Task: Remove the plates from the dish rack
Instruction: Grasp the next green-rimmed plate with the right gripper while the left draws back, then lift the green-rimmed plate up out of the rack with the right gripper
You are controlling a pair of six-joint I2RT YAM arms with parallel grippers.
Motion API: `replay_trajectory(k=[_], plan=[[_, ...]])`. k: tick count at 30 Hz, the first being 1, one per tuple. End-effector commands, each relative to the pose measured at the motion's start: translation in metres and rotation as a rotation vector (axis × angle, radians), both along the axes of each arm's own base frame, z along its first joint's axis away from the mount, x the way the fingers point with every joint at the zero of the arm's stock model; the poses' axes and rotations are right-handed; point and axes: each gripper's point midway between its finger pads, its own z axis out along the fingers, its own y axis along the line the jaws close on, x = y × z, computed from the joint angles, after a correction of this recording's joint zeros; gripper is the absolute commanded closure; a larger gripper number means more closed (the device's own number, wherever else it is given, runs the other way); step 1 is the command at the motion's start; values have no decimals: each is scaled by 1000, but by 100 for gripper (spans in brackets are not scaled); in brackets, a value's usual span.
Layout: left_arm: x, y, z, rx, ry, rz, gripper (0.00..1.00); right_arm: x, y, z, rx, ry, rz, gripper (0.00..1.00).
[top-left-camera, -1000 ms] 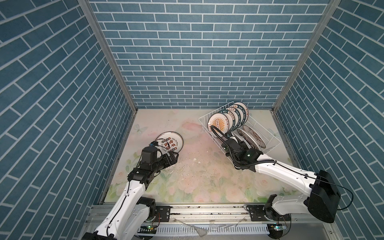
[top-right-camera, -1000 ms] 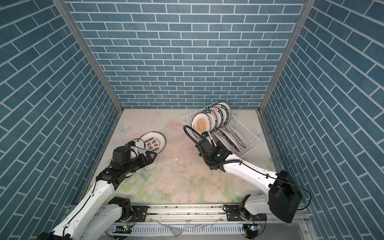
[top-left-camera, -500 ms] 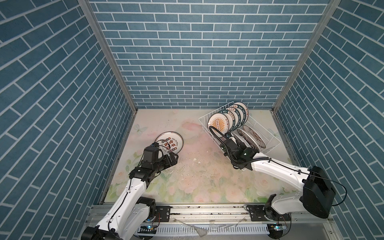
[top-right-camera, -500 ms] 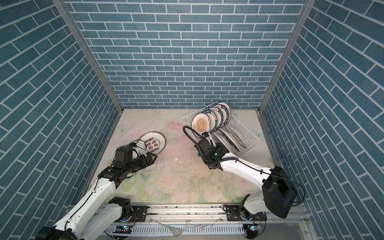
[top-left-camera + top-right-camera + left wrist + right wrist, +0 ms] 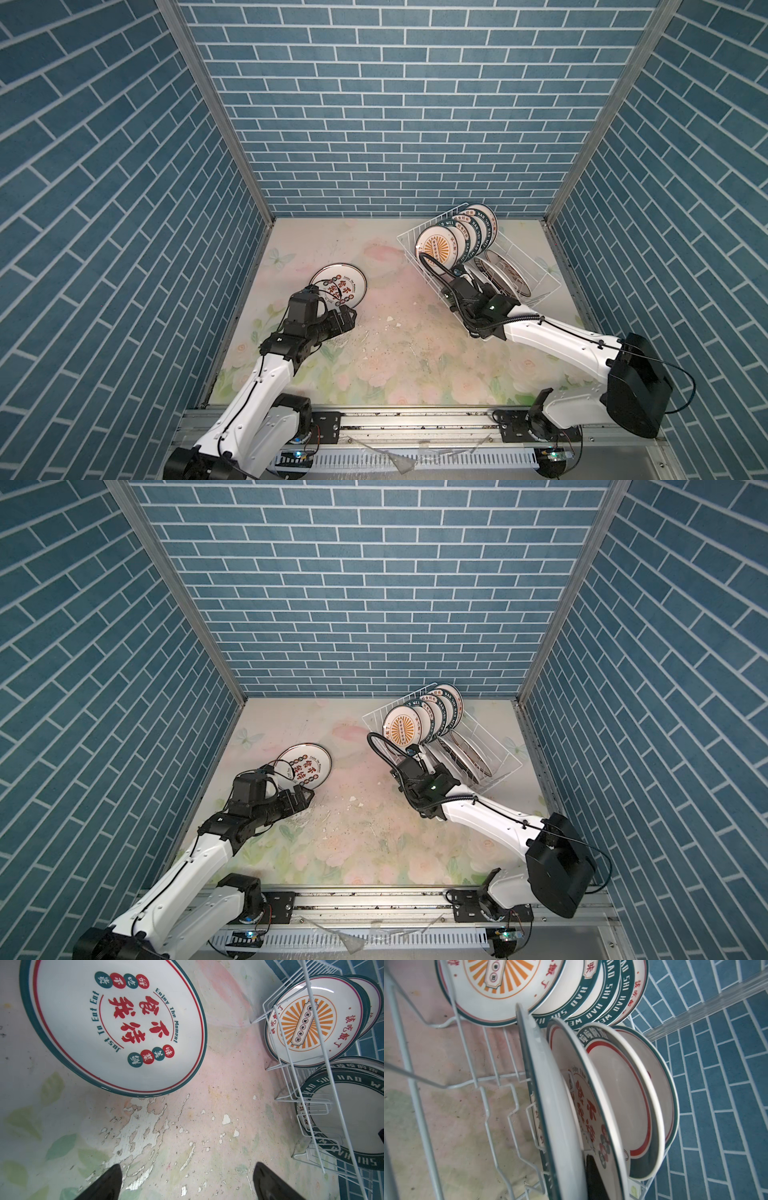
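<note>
The white wire dish rack stands at the back right and holds two rows of plates. The far row starts with an orange sunburst plate. My right gripper reaches into the near row. It is shut on the rim of the closest plate, whose white back faces the wrist camera. One black finger shows behind that plate; the other is hidden. A plate with red characters lies flat on the table at the left. My left gripper hovers open beside it, holding nothing.
Blue brick walls close in the back and both sides. The floral table cover is worn, with small white chips near the middle. A metal rail runs along the front edge.
My right gripper's jaws have closed onto the rim of the nearest plate in the rack. The left gripper has stayed open and hardly moved.
</note>
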Motion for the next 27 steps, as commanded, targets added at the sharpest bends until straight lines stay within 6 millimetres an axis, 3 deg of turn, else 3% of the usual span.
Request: replay_trajectory(k=[1,11,19,27], plan=[[3,0,2,18,-8,-4,1,-5,-1,0,64,-30,-25,92],[5,-2,3,-8,-16,3,1,-4,8,24,29,-113,42,99],[7,6,-7,24,26,48,1,-11,12,62,80,-215,91,100],[14,9,-2,35,5,72,1,-21,17,90,197,-268,166,100]])
